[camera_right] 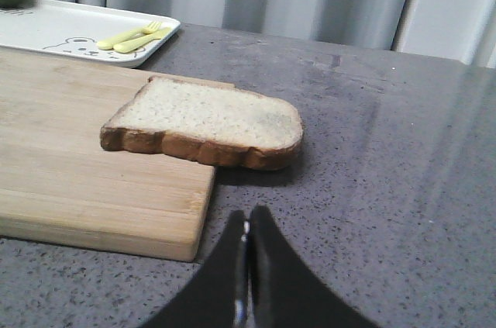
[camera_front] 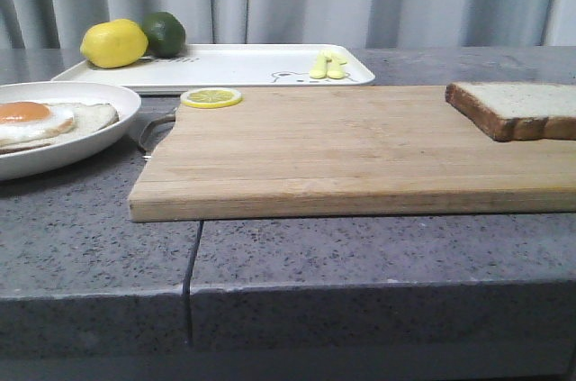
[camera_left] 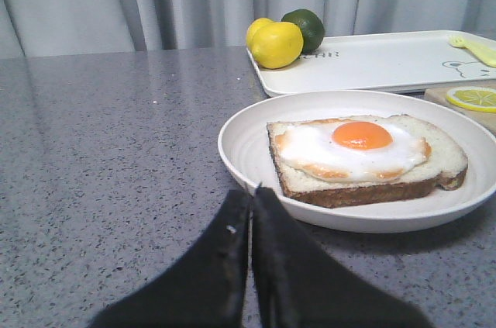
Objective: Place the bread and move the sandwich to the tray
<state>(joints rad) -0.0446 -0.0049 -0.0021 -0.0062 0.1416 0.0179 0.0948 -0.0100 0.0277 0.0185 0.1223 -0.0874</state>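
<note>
Right gripper (camera_right: 248,254), fingers pressed together, hangs short of the bread (camera_right: 205,122); left gripper (camera_left: 252,223), likewise closed, faces the sandwich (camera_left: 364,157) on its plate (camera_left: 240,146). The slice lies flat—overhanging the cutting board's (camera_front: 342,151) right edge, near-square—so a careless pinch may tip it off.

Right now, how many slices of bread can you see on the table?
2. One square brown-crusted bread slice lies on the wooden cutting board's right end, overhanging its edge. The other sits under the fried egg on the round white plate. More could be hidden beneath it.
</note>
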